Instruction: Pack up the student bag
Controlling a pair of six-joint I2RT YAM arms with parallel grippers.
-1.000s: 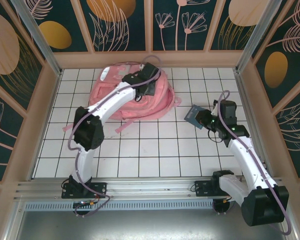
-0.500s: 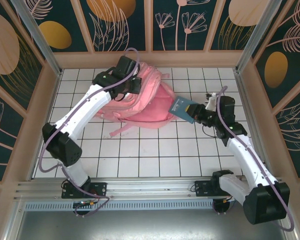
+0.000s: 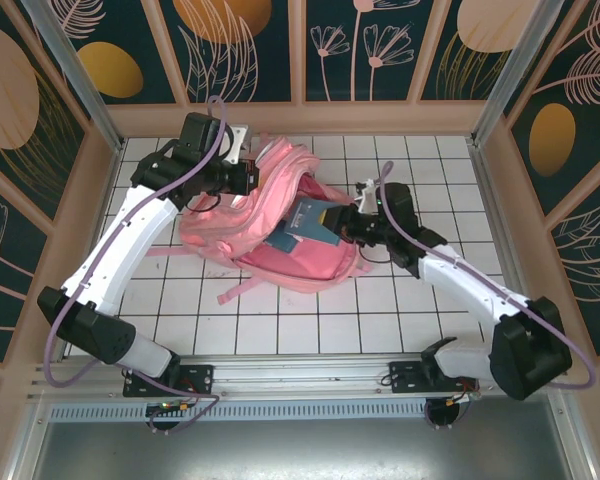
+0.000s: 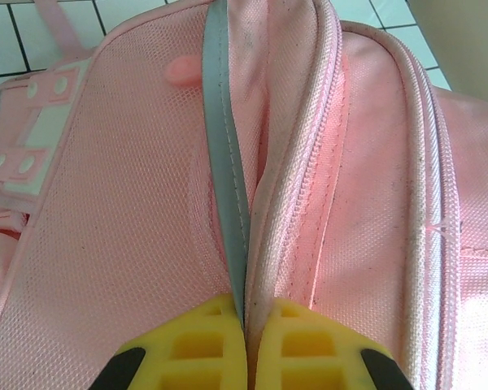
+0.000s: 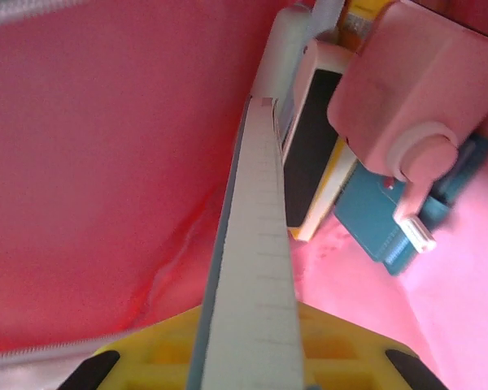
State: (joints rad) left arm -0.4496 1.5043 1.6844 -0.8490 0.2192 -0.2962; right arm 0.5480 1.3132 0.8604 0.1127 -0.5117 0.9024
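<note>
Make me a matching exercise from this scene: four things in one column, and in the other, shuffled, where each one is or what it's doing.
Column one:
1. left tool
2. right tool
3. blue book
4. pink box

Column two:
A. lying inside the student bag, next to a teal item
B. shut on the bag's fabric at the grey stripe
C. in the bag's open mouth
D. shut on the book, seen edge-on

Pairs: 1-B, 2-D, 3-C, 4-A

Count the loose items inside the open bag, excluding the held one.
At least 5: a pink boxy item top right, a teal item below it, a black-faced slab left of them, a pale tube-like item and a yellow-orange one at the top. More may be hidden.
</note>
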